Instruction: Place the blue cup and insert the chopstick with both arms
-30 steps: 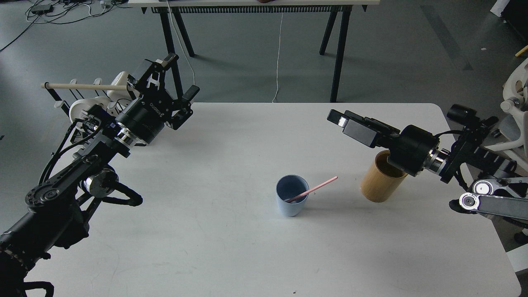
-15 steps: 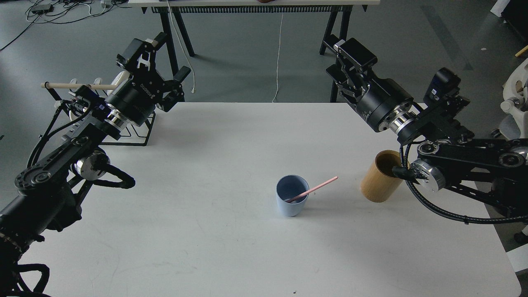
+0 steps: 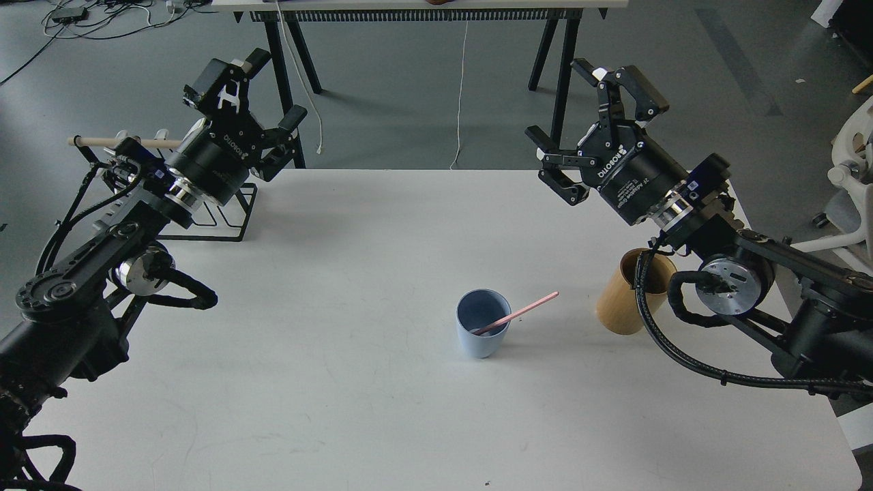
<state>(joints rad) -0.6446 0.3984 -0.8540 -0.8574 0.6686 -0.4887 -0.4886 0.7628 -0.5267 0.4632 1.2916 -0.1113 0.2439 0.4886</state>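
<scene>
A blue cup (image 3: 483, 332) stands upright on the white table (image 3: 341, 382), right of centre. A pink chopstick (image 3: 525, 311) leans in it, its free end pointing right and up. My left gripper (image 3: 262, 92) is open and empty, raised over the table's far left corner. My right gripper (image 3: 592, 106) is open and empty, raised over the far right part of the table, well above and behind the cup.
A wooden bamboo holder (image 3: 626, 294) stands right of the cup, partly behind my right arm. A black wire rack (image 3: 218, 218) with a wooden rod (image 3: 126, 142) sits at the far left. A trestle table (image 3: 423, 13) stands behind.
The right arm has lifted and drawn back; the left arm has barely moved. The right gripper rose and turned, its fingers now spread. The cup and chopstick have not moved.
</scene>
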